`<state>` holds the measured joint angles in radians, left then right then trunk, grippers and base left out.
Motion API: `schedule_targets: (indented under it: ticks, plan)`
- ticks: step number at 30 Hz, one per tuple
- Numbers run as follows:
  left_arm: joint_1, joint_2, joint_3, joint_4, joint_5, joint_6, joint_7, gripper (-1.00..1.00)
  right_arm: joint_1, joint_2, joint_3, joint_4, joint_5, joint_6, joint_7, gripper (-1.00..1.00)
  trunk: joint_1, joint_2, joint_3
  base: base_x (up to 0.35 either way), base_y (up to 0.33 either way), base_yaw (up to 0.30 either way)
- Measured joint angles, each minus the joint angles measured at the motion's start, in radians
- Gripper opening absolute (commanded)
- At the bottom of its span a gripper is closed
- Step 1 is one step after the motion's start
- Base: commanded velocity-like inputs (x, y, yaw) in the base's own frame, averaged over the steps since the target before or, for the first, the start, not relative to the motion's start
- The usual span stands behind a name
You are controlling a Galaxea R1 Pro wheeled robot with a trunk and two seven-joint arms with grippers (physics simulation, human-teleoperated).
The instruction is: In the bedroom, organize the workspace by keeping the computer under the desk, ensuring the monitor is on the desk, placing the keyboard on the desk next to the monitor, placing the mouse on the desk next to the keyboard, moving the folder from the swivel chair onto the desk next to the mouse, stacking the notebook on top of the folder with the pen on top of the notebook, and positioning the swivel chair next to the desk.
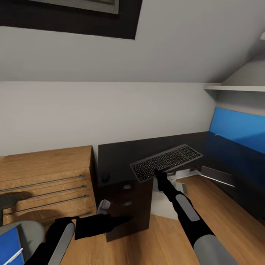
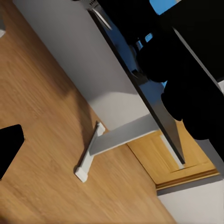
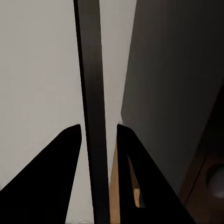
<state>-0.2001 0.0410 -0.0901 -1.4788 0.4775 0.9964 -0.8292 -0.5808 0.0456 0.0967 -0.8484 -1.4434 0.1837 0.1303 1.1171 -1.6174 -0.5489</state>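
Right gripper (image 1: 161, 173) clamped on the near edge of the keyboard (image 1: 166, 162), holding it lifted and tilted above the black desk (image 1: 117, 158), seen from the head. Small dark mouse (image 1: 106, 177) resting on the desk's left part, near the front edge, well apart from the keyboard. Round-knobbed drawers (image 1: 127, 200) below that part of the desk. Light wooden dresser (image 1: 44, 176) with bar handles just beside the desk, to the left. Blue panel (image 1: 237, 127) against the wall at the right, under a white shelf (image 1: 235, 88). Left gripper (image 1: 119, 220) held low in front of the drawers, fingers pointing right; cannot tell from here how far apart the jaws stand. Grey seat (image 1: 27, 232) with a blue folder (image 1: 9, 244) on it at the lower left corner.

From the left wrist: wood floor (image 2: 42, 116), a white leg with a flat foot (image 2: 93, 151), and a dark tabletop edge above it. One dark fingertip (image 2: 9, 147) at the margin; state of the jaws not readable.

From the right wrist: two dark fingers (image 3: 60, 172) closed on the thin dark edge of the keyboard (image 3: 91, 93), pale wall behind, desk surface (image 3: 172, 84) alongside.
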Motion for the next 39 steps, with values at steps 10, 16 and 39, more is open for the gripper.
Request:
schedule_targets:
  ticks: [10,16,39]
  plan:
    - [0.000,0.004,0.002,0.000,0.001,0.000,0.000,1.00,0.001,0.000,0.001,-0.001,-0.034,0.001,0.002,-1.00,0.000,0.000,-0.003,-0.003,0.000,0.110]
    - [0.000,0.004,0.002,0.001,-0.001,0.001,0.001,1.00,0.002,0.004,0.001,-0.003,-0.033,-0.015,0.004,-1.00,0.000,0.000,-0.003,0.000,0.000,0.003]
    - [0.000,0.147,0.010,0.329,-0.017,-0.295,0.190,1.00,0.006,0.129,0.227,0.062,-0.021,-0.812,-0.003,-1.00,0.000,0.000,-0.003,0.000,0.000,0.000]
